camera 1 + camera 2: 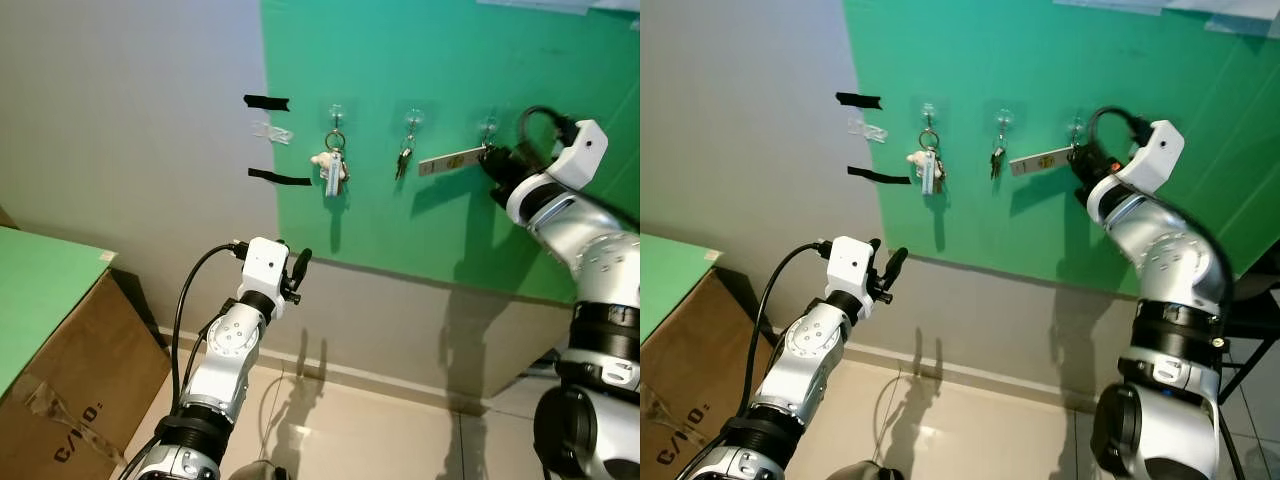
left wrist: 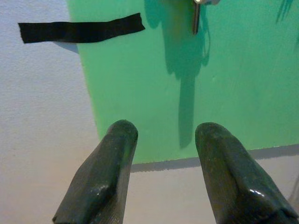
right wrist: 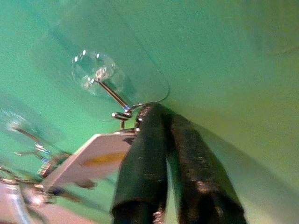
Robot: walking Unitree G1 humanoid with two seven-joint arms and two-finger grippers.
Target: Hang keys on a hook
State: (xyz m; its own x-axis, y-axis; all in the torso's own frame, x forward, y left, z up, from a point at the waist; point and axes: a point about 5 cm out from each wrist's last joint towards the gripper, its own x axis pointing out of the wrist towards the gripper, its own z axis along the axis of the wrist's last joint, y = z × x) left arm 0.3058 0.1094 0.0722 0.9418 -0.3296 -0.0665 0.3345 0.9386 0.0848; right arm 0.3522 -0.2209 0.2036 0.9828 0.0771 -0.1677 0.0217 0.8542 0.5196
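Right end effector [image 3: 156, 112] clamped on key ring with white tag [image 1: 450, 160], tag sticking out left, at rightmost hook [image 3: 100, 74], left end effector [image 2: 166, 140] fingers apart, low.

A bright green panel [image 1: 450, 230] covers a pale grey wall [image 1: 130, 130] that bears two black tape strips [image 1: 266, 102]. Silver keys [image 1: 403, 160] hang beside a white tag [image 1: 452, 159]. The cardboard box [image 1: 60, 400] is brown with a green top.
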